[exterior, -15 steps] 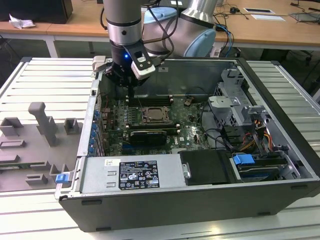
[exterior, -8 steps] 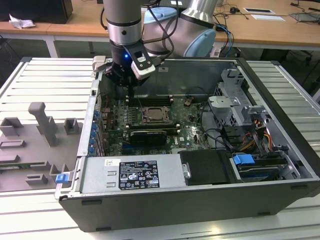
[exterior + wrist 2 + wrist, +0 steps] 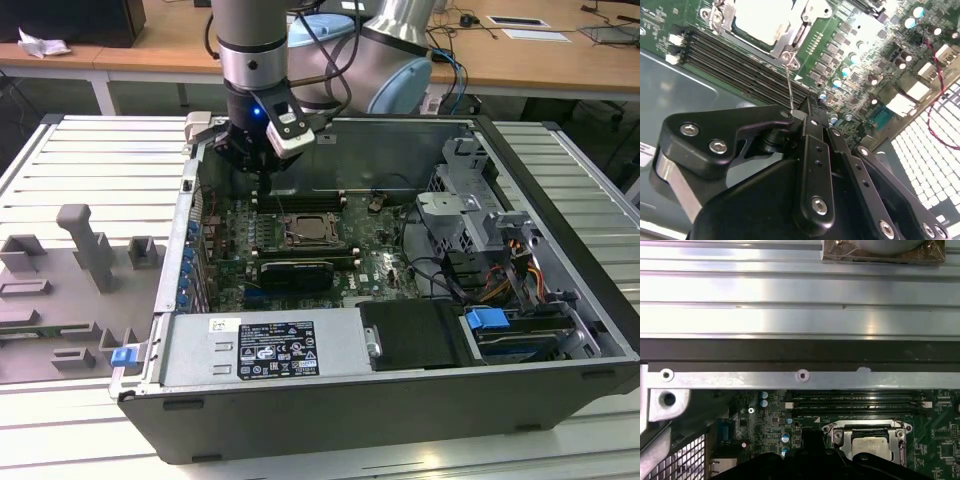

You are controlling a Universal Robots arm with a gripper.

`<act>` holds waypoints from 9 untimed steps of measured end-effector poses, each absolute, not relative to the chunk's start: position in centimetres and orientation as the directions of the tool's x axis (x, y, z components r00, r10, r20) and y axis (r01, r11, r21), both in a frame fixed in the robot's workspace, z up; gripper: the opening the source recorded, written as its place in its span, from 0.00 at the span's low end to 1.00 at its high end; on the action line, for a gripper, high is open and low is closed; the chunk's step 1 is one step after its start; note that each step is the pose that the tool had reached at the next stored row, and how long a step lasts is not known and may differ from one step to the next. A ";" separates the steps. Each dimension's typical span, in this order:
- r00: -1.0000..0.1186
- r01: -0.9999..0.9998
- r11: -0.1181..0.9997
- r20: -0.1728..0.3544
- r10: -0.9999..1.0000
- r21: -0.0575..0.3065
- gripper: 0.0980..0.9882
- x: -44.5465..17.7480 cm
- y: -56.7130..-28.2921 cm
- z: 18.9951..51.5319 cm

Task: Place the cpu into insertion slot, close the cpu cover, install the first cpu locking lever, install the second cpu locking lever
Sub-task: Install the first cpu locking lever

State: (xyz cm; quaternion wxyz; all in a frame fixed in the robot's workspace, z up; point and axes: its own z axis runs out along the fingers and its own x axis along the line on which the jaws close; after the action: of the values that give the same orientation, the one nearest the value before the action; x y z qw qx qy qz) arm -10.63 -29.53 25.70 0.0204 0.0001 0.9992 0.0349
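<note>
— At the exterior view's left, what borders the work?
— Grey fixture blocks (image 3: 90, 250) on the table, then the case's side wall (image 3: 183, 240). The gripper (image 3: 260, 178) hangs inside the corner where that meets the far wall (image 3: 390, 150), so room is tight on two sides.
— Its fingers?
— Clenched on the tip of a thin locking lever (image 3: 788, 85) that rises from the socket's corner, above the memory slots (image 3: 735, 62).
— And the cpu?
— The cpu (image 3: 311, 231) sits in the insertion slot (image 3: 287, 232), the cpu cover (image 3: 790, 40) flat around it. Further right stand a drive cage (image 3: 470, 195) and cables (image 3: 500, 275), well apart.
</note>
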 end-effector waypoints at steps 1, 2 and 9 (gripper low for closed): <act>-0.999 -0.001 0.998 -0.041 0.002 0.070 0.01 -10.5 -29.5 25.7; -0.999 -0.001 0.998 -0.041 0.001 0.070 0.01 -10.3 -29.5 25.7; -0.999 -0.001 0.998 -0.041 0.001 0.070 0.01 -9.0 -29.5 25.7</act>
State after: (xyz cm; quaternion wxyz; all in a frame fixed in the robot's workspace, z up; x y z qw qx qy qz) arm -8.97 -29.53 25.66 0.0204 0.0000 0.9992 0.0349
